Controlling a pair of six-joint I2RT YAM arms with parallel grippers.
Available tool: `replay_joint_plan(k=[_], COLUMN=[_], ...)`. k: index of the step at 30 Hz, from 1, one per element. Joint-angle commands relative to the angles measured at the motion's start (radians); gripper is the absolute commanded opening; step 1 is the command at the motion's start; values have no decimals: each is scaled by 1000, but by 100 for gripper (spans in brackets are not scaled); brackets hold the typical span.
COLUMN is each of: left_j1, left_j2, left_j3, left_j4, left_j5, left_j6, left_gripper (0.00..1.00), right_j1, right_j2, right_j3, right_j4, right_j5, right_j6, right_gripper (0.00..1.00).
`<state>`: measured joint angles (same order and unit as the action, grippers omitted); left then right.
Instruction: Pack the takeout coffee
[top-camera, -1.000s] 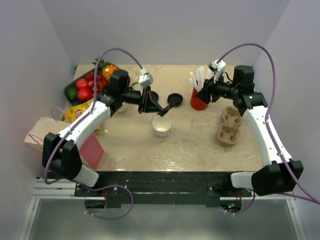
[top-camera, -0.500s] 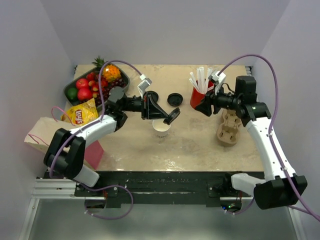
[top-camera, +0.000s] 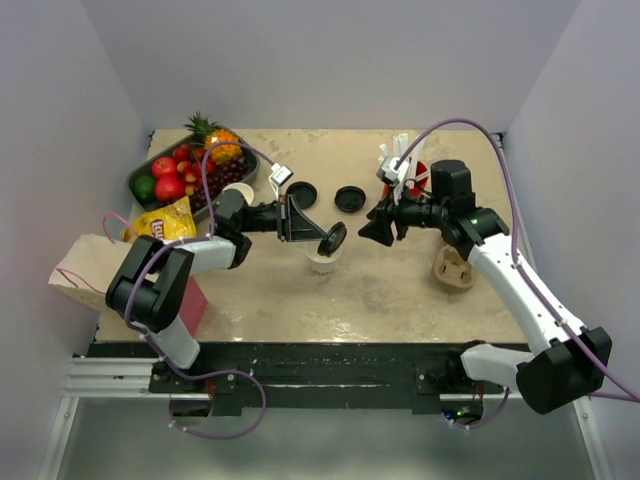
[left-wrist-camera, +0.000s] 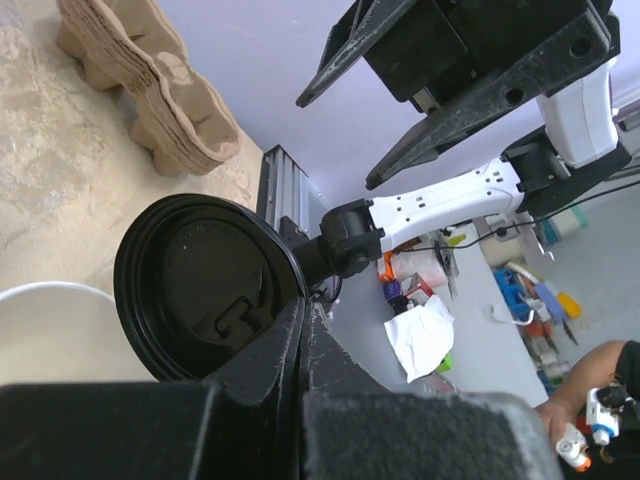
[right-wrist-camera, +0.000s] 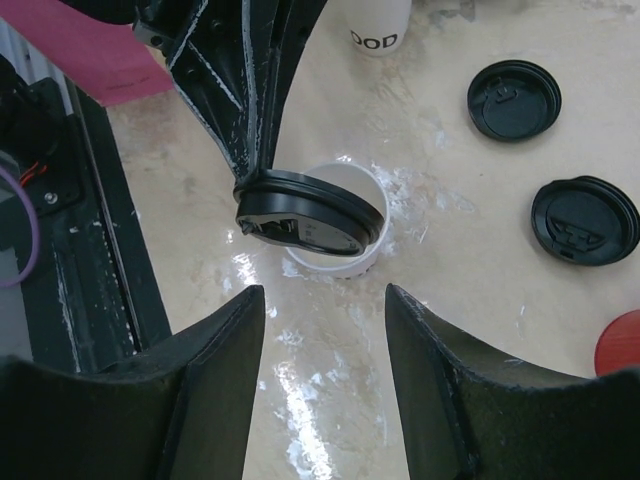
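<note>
Jaws of the left gripper (top-camera: 320, 236) are pinching the black lid (top-camera: 333, 238) by its rim, tilting it over the white cup (top-camera: 322, 263). Right gripper (top-camera: 378, 228) is hovering right of the cup, jaws spread, holding nothing. Two spare lids (top-camera: 349, 198) are lying behind the cup.

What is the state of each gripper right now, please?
Left gripper: closed, holding the black lid.
Right gripper: open, holding nothing.

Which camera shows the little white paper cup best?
Right wrist view: the white paper cup is central, partly behind the round black plastic lid. Left wrist catches only its rim; top view shows it small.
</note>
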<state>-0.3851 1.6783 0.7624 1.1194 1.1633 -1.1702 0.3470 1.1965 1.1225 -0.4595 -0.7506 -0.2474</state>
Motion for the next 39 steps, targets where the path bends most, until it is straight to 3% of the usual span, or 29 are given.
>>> replay_joint_plan(k=[1, 11, 21, 32, 39], left_j1=[18, 83, 91, 109, 109], left_j2=[23, 142, 146, 110, 81], left_j3=[-5, 12, 14, -8, -15], left_j4=[111, 169, 165, 76, -9], left_j5=[-17, 13, 4, -1, -2], left_j6=[-51, -137, -137, -74, 6], left_gripper=[0, 0, 0, 16, 19], right_j1=[21, 41, 58, 84, 99], right_j2=[49, 185, 221, 271, 262], right_j3=[3, -12, -19, -70, -102], right_j4=[85, 193, 243, 268, 311], right_j5=[7, 45, 54, 89, 103], right_j6=[-21, -47, 14, 49, 86], right_gripper=[54, 55, 56, 57, 57])
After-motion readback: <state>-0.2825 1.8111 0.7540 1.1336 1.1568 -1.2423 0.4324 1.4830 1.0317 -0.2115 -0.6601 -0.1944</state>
